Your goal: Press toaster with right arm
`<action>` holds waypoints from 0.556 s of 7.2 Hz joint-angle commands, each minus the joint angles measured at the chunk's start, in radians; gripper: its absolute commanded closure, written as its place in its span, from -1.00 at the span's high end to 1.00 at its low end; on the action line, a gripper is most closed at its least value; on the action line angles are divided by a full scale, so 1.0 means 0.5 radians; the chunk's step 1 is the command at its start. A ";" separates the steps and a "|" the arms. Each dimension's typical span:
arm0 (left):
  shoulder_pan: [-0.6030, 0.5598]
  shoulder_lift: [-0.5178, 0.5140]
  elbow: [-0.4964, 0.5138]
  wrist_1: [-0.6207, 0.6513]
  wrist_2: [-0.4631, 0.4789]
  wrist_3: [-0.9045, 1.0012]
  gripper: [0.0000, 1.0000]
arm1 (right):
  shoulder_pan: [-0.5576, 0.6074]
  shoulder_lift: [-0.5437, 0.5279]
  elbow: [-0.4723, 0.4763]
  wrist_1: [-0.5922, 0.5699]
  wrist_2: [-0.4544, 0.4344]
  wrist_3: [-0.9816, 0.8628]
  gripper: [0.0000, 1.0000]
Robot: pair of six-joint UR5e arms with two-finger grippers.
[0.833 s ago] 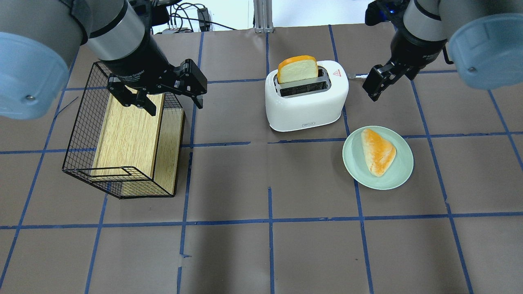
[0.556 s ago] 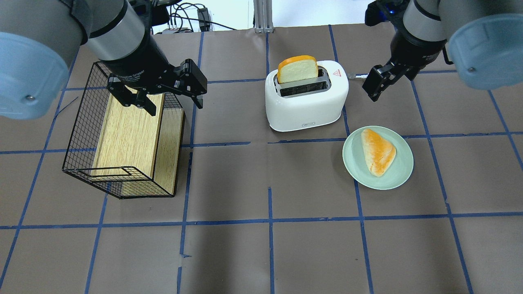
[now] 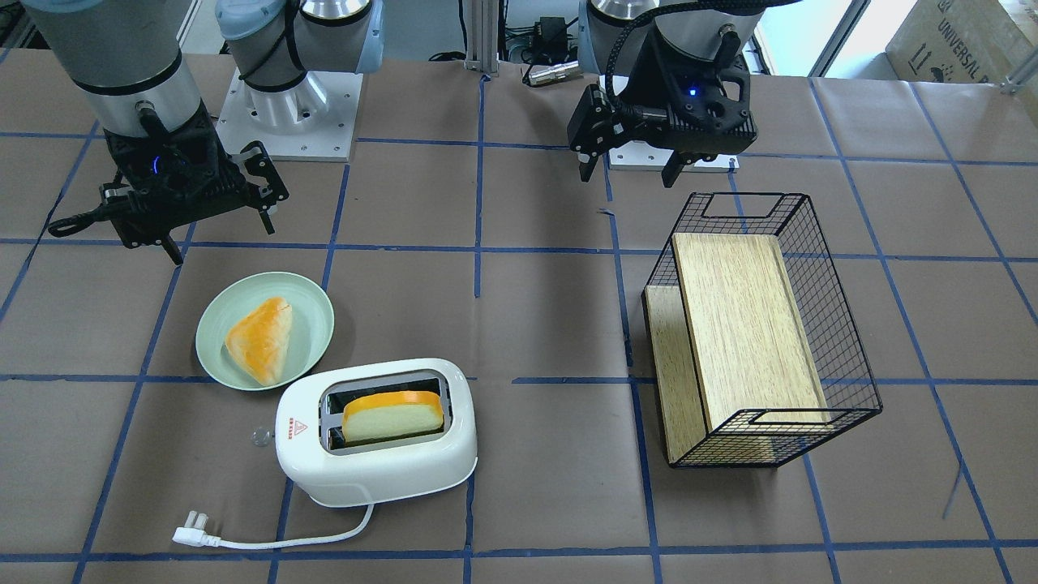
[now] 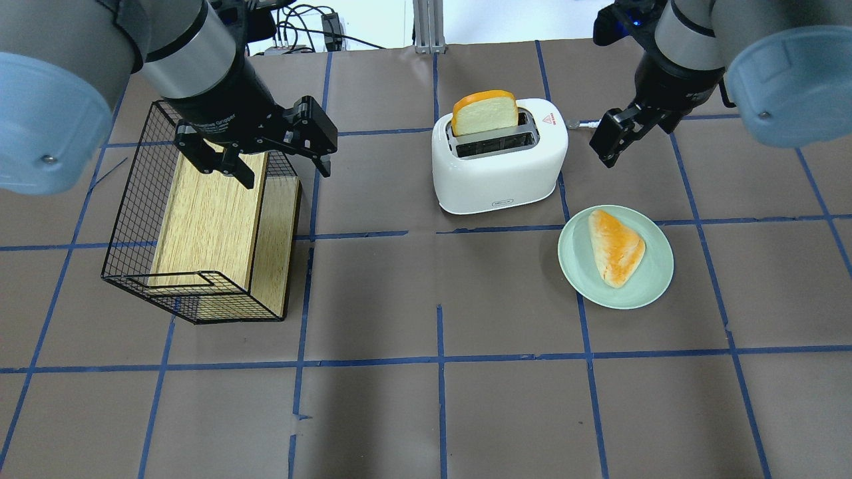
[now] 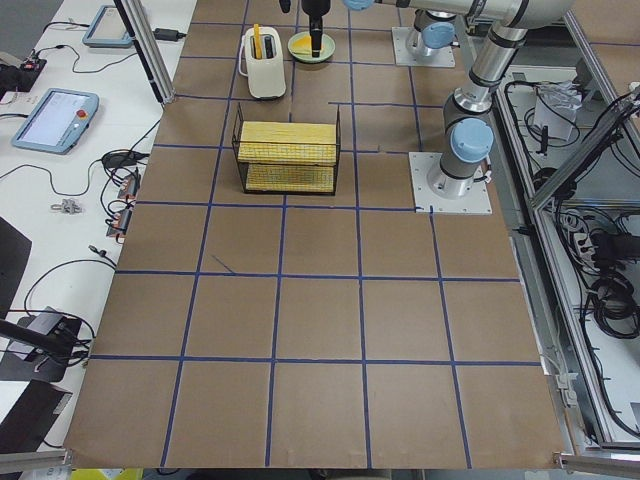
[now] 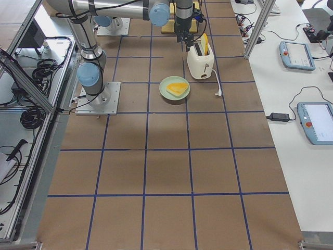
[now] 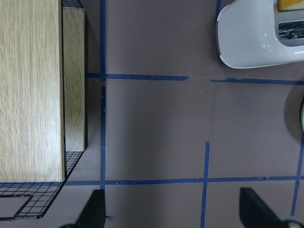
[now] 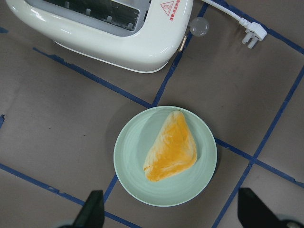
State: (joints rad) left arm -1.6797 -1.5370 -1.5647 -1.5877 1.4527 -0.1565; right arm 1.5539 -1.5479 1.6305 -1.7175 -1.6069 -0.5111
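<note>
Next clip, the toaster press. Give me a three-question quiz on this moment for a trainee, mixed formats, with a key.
1. True or false: the right gripper is touching the toaster.
2. What lies on the green plate? A) a triangular pastry B) a bread slice C) a plug
3. Short answer: which gripper is nearer the wire basket?

Key
1. False: it hangs beside the toaster with a gap between them.
2. A
3. The left gripper.

Toaster (image 4: 499,169) stands between wire basket (image 4: 128,199) and plate (image 4: 657,267).
</note>
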 commanded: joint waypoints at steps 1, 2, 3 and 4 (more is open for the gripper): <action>0.000 0.000 0.000 0.000 0.000 0.000 1.00 | -0.024 0.028 0.003 -0.010 -0.017 -0.075 0.99; 0.000 0.000 0.000 0.000 0.000 0.000 1.00 | -0.028 0.076 -0.024 -0.032 -0.020 -0.486 0.99; 0.000 0.000 0.000 0.000 0.000 0.000 1.00 | -0.028 0.132 -0.049 -0.089 -0.023 -0.970 0.99; 0.000 0.000 0.000 0.000 0.000 0.000 1.00 | -0.028 0.193 -0.061 -0.275 -0.099 -1.440 0.99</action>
State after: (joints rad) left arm -1.6797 -1.5370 -1.5647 -1.5877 1.4527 -0.1564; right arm 1.5410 -1.4863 1.6099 -1.7755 -1.6271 -0.9551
